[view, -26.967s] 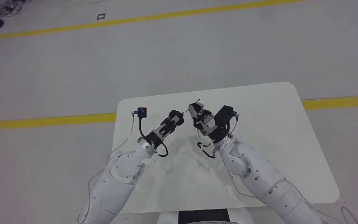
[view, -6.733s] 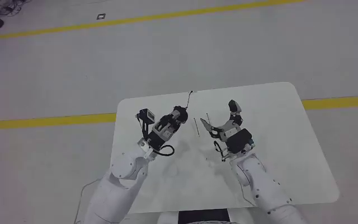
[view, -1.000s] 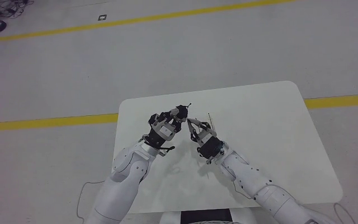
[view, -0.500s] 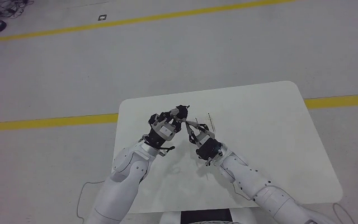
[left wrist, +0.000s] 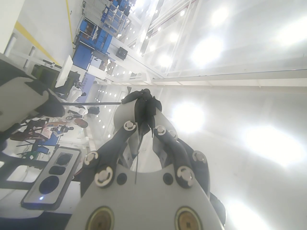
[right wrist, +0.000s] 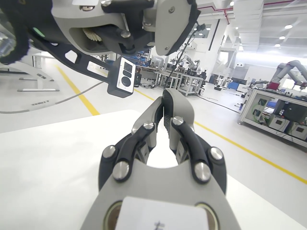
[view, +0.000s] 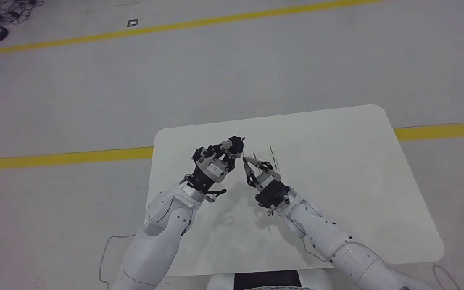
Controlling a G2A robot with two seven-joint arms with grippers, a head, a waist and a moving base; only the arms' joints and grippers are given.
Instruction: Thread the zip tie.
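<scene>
- The table (view: 348,210) is white with rounded corners. Both arms work over its far left quarter, a little inside the far edge.
- Toward the table's right edge and near edge the top is bare and broad. The left edge is close behind the left arm's wrist.
- A loose strip (view: 273,155), thin and dark, lies flat on the table just to the right of the two grippers, apart from both.
- The left gripper (view: 233,146) is held above the table, closer to the far edge than the other gripper. Its fingers (left wrist: 127,111) are pressed together on the zip tie (left wrist: 93,103), with dark pad material bunched at the tips. A thin tail of the tie hangs back between the fingers toward the palm.
- The right gripper (view: 249,162) sits just beside it, on the side toward the table's near edge and slightly to the right, also raised off the surface. The right wrist view shows its fingers (right wrist: 177,106) closed tip to tip, pinching the thin end of the same tie.
- The zip tie spans the short gap between the two grippers as a fine black line, drawn nearly straight and clear of the table top. Its small head sits at the left gripper's tips.
- The two sets of fingertips are near each other but not touching.
</scene>
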